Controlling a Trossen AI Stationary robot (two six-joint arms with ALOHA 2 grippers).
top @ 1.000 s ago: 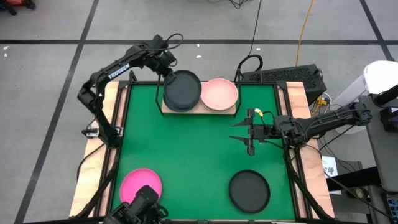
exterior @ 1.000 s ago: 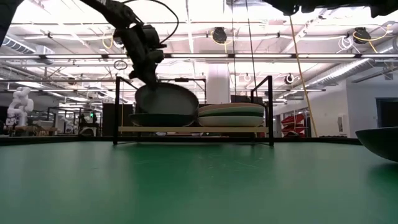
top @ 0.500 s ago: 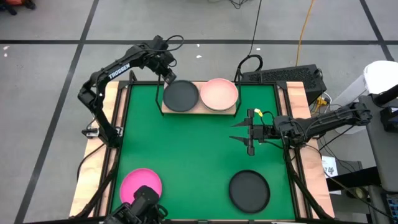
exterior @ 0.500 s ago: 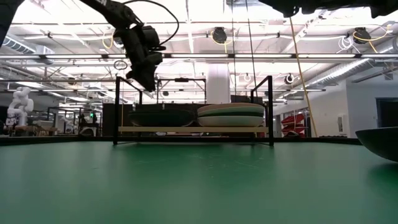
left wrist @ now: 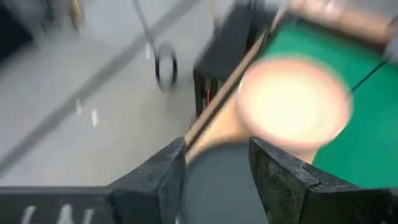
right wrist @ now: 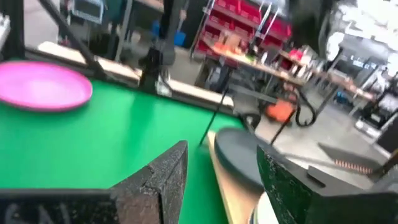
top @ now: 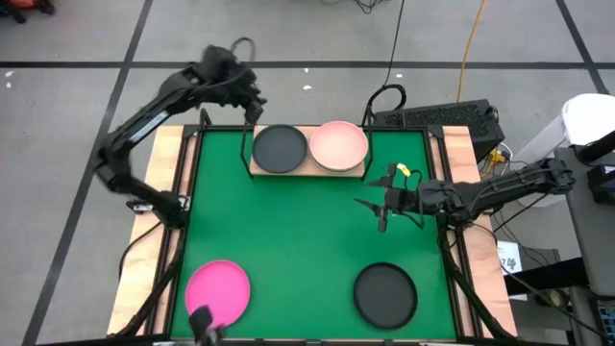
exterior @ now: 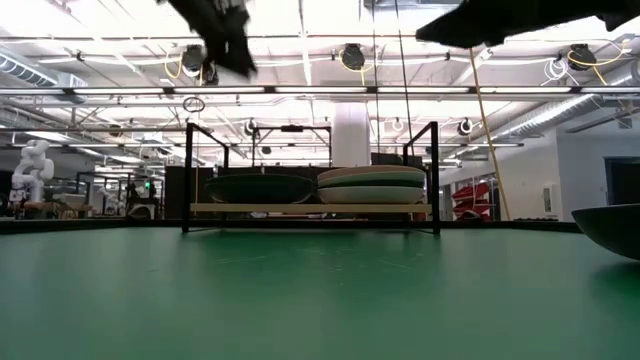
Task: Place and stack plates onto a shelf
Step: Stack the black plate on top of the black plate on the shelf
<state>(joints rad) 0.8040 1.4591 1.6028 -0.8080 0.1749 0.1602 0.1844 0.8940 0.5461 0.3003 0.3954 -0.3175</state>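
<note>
1. Nearest the front edge of the green mat (top: 288, 231), the hot pink plate (top: 218, 289) and a dark plate (top: 385, 294) lie flat and apart, probably waiting for pickup.
2. Mid-table, the right gripper (top: 382, 206) hovers empty, fingers spread.
3. At the far edge, the shelf (top: 309, 169) holds a dark stack (top: 280, 148) beside a pink-topped stack (top: 339, 145).
4. Beyond it, the left gripper (top: 252, 99) hangs spread and empty, clear of the stack.

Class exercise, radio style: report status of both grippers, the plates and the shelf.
Left gripper jaws open, empty, behind the shelf. Right gripper open, empty, mid-mat. Dark plate and pink plate on shelf; hot pink plate and black plate wait. Nothing obstructing.
</note>
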